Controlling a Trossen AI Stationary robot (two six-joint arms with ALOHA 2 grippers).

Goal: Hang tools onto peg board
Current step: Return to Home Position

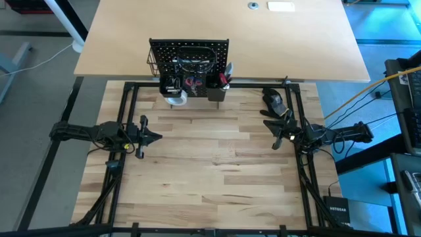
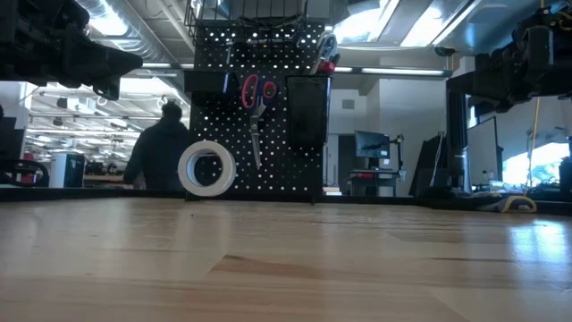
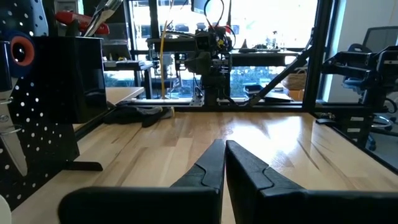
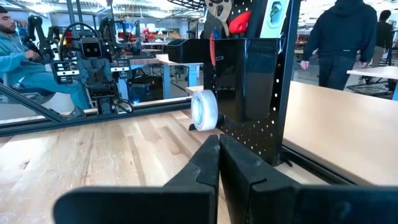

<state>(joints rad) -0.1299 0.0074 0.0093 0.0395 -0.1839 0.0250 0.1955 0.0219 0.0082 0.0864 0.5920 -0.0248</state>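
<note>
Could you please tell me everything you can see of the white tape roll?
The white tape roll is a broad white ring with an open centre, its flat face turned out from the peg board. It stands upright against the board's lower front, lower than the red-handled scissors and off to one side. Whether a peg carries it or it rests on the tabletop cannot be told.

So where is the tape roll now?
In the low view the tape roll is against the lower left part of the peg board, below and left of the scissors.
</note>
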